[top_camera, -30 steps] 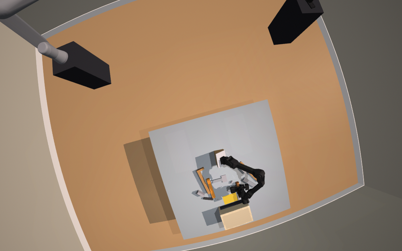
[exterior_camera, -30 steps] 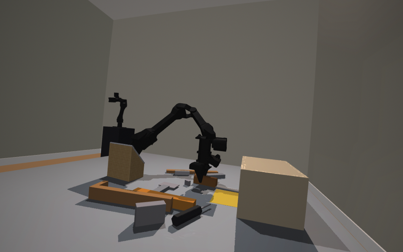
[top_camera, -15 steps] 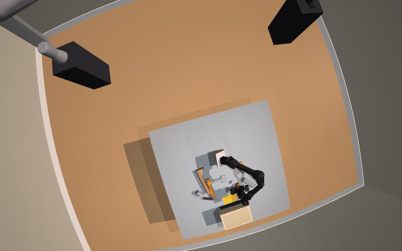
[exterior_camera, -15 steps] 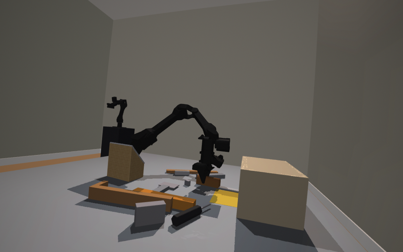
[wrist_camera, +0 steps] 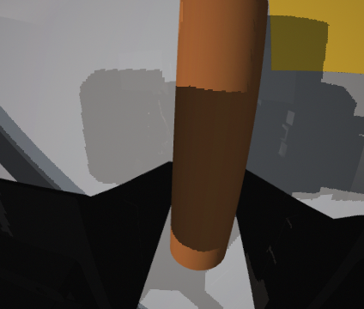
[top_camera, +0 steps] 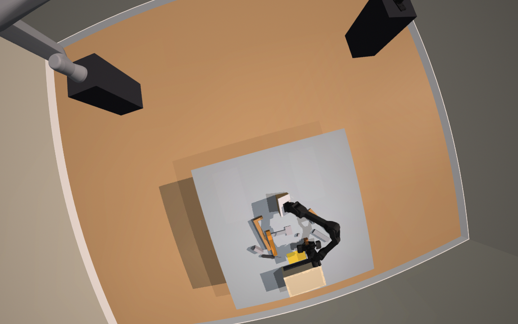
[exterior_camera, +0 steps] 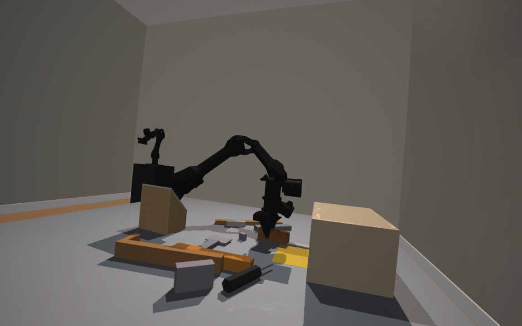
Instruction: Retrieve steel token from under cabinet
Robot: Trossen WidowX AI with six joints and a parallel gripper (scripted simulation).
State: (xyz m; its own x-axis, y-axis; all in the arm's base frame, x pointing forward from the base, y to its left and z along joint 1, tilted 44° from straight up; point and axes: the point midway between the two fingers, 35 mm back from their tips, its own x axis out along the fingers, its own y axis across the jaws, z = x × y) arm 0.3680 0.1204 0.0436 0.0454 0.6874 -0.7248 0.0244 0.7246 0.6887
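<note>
My gripper [top_camera: 305, 244] [exterior_camera: 267, 235] [wrist_camera: 205, 173] is shut on the orange handle [exterior_camera: 281, 236] [wrist_camera: 216, 129] of a tool, low over the table. In the exterior view a thin grey shaft runs from the handle towards the cabinet [top_camera: 305, 281] [exterior_camera: 352, 253]; its far end is hidden. The yellow marked area [top_camera: 296, 257] [exterior_camera: 295, 258] [wrist_camera: 354, 43] lies in front of the cabinet, partly in the arm's shadow. The handle is beside the area, on its arm side. The dark vent slots [top_camera: 296, 265] show only narrowly in the top view. I cannot see the token in any view.
An orange L-shaped bar [top_camera: 260, 231] [exterior_camera: 165, 253], a second orange bar [top_camera: 270, 240], a grey block [top_camera: 257, 249] [exterior_camera: 195, 276] and a black-handled tool [top_camera: 267, 256] [exterior_camera: 241, 279] lie on one side. A grey T-shaped piece [top_camera: 288, 230] lies mid-table. A grey bar [top_camera: 320, 235] lies beneath the arm.
</note>
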